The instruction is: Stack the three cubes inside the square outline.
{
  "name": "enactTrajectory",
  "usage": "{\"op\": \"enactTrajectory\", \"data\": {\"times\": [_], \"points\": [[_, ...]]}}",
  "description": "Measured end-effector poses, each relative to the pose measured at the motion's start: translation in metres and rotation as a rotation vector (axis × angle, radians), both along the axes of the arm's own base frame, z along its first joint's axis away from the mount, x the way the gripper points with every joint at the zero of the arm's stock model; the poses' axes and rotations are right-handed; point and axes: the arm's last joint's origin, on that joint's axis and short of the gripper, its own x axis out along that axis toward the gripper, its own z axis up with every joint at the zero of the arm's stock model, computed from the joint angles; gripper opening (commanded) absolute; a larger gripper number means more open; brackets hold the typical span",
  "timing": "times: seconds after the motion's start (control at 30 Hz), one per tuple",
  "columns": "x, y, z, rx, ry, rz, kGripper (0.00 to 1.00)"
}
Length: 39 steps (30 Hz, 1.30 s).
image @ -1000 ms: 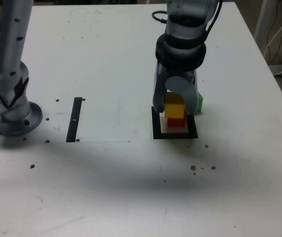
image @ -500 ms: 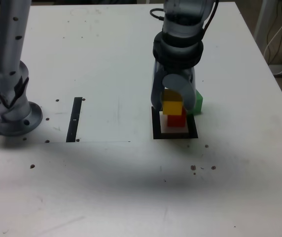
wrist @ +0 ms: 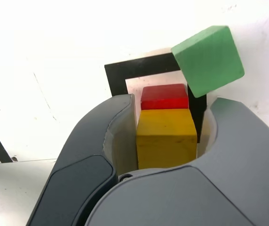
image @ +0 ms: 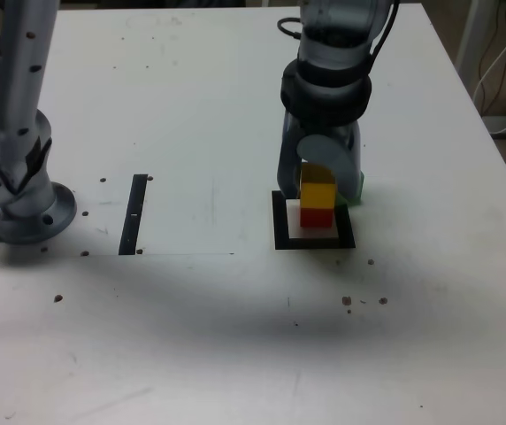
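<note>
On the white table (image: pixel 235 336) we found the square outline (image: pixel 279 221) directly below the gripper (wrist: pixel 165 136). Its fingers (wrist: pixel 111 127) bracketed the yellow cube (wrist: pixel 165 136), which appeared seated on the red cube (wrist: pixel 164 96); we could not tell whether they clamped it. The green cube (wrist: pixel 208 59) lay just beyond the fingertips, beside the outline.

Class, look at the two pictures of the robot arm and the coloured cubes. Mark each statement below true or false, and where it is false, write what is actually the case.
1. The yellow cube sits on top of the red cube. True.
2. The green cube is on top of the stack. False: it lies on the table beside the square outline, overlapping one corner of the frame in the wrist view.
3. The red cube stands inside the square outline. True.
4. The pincer is far away from the cubes. False: its jaws stand on either side of the yellow cube.
5. A thin black strip lies to the exterior view's right of the outline. False: it lies to the left.
</note>
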Motion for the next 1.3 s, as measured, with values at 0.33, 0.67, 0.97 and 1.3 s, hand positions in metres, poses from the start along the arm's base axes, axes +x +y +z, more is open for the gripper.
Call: {"op": "enactTrajectory", "data": {"times": [0.33,0.67,0.97,1.3], "points": [[0.000,0.001,0.000,0.026,0.015,-0.007,0.99],[-0.014,0.017,0.033,0.086,-0.021,-0.016,0.99],[-0.011,0.056,0.037,0.051,-0.021,-0.021,0.99],[0.014,0.083,0.018,0.044,-0.012,-0.045,0.99]]}}
